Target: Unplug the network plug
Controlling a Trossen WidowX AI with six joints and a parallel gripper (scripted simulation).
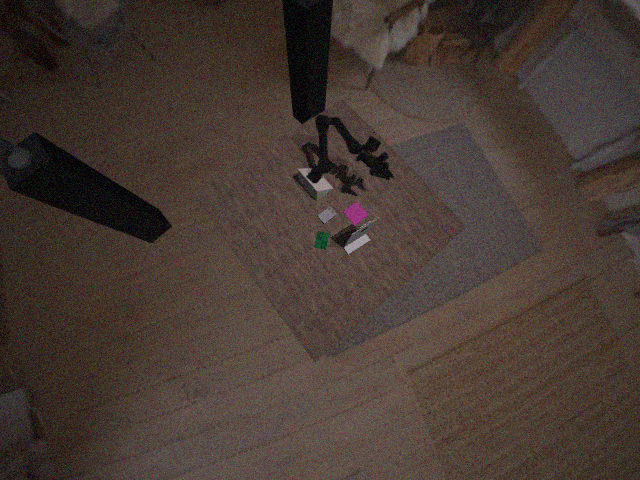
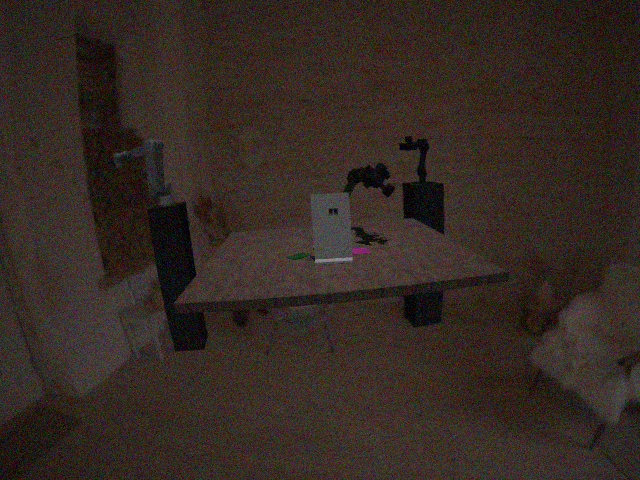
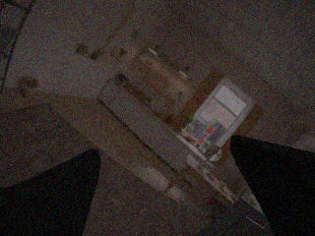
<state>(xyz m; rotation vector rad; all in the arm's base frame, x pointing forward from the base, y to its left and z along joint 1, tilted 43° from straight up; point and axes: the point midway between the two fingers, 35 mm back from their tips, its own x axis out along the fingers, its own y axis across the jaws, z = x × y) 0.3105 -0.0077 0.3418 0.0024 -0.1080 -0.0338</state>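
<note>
The upright panel (image 1: 361, 230) (image 2: 331, 235) stands on the table (image 1: 289, 268) (image 2: 413, 268). Two small dark openings (image 2: 333, 211) show high on its face in the exterior view. I cannot make out the plug or its tab in any view. A magenta square (image 1: 355, 212) (image 2: 360, 251), a green patch (image 1: 321, 240) (image 2: 298, 256) and a small pale grey patch (image 1: 326, 214) lie flat near the panel; which is the marked square is not certain. My gripper (image 1: 391, 176) (image 2: 388, 192) (image 3: 166, 150) is open and empty, raised above the table, away from the panel.
The arm rises from a white base block (image 1: 323, 191). Dark pillars (image 1: 308, 62) (image 1: 87, 188) stand beyond the table; in the exterior view, other arms top the left pillar (image 2: 173, 268) and right pillar (image 2: 423, 206). The wrist view shows room furniture between the fingers.
</note>
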